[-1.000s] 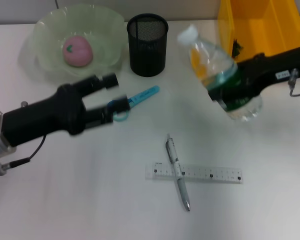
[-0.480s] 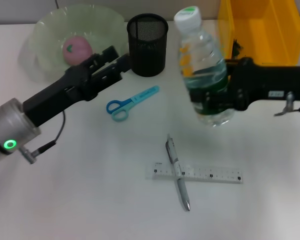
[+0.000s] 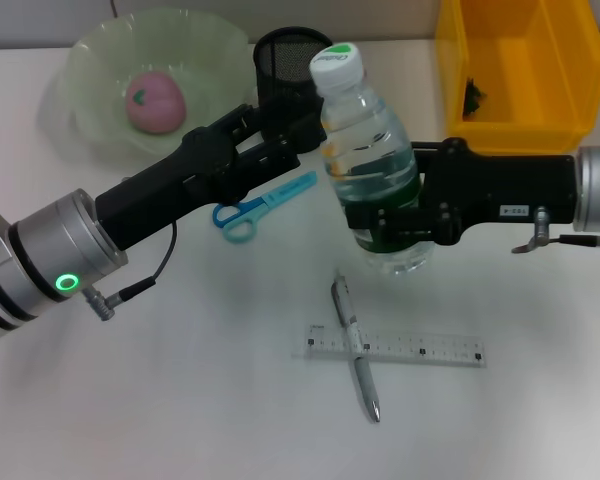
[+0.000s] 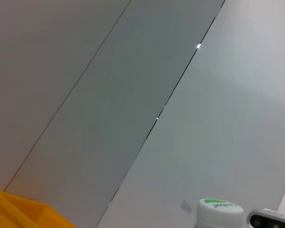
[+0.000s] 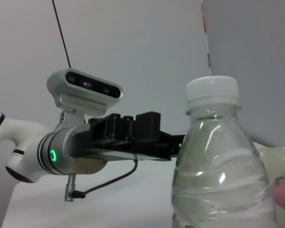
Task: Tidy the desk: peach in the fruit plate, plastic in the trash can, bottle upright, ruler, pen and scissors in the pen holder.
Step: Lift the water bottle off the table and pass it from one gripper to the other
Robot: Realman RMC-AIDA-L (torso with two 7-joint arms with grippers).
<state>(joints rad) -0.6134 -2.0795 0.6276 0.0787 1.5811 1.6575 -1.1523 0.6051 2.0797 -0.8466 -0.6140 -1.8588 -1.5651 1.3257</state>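
My right gripper (image 3: 388, 218) is shut on the green label of the clear bottle (image 3: 372, 160), which stands upright with its white and green cap on top; I cannot tell if its base touches the desk (image 3: 180, 400). My left gripper (image 3: 305, 135) is open just left of the bottle, in front of the black mesh pen holder (image 3: 280, 48). The pink peach (image 3: 155, 100) lies in the pale green fruit plate (image 3: 90, 60). The blue scissors (image 3: 265, 205), the pen (image 3: 353, 345) and the clear ruler (image 3: 420, 350) lie on the desk, with the pen across the ruler. A dark plastic scrap (image 3: 470, 98) lies in the yellow trash can (image 3: 520, 70).
The left wrist view shows the bottle cap (image 4: 220, 213) and a corner of the trash can (image 4: 23, 211). The right wrist view shows the bottle (image 5: 218, 161) close up with the left gripper (image 5: 173, 145) behind it.
The right gripper has turned the bottle from tilted to upright and carried it left. The left arm has swung up from the scissors toward the bottle.
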